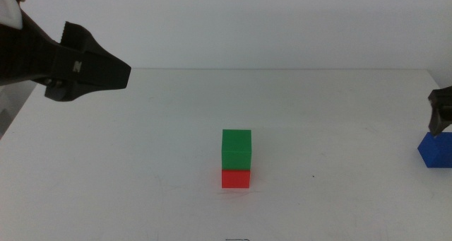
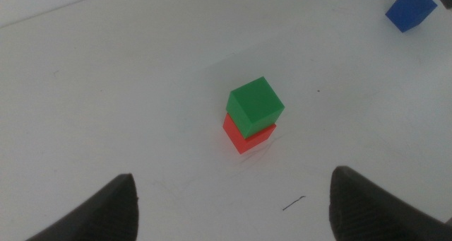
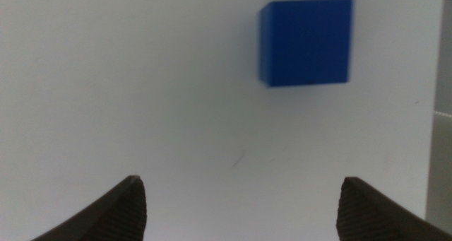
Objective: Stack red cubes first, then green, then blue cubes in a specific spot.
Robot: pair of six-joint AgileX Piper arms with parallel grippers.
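The green cube (image 1: 236, 148) sits on top of the red cube (image 1: 236, 179) at the middle of the white table, both also seen in the left wrist view as green cube (image 2: 256, 107) over red cube (image 2: 247, 138). The blue cube (image 1: 436, 150) lies alone on the tabletop at the far right. My left gripper (image 1: 120, 73) hovers high at the back left, well away from the stack, open and empty (image 2: 233, 176). My right gripper (image 1: 439, 114) hangs just above and behind the blue cube (image 3: 307, 42), open with nothing between its fingers (image 3: 241, 180).
The blue cube rests close to the table's right edge (image 3: 432, 128). The table's back edge (image 1: 282, 68) meets a white wall. A small dark mark (image 2: 293, 203) lies on the tabletop near the stack.
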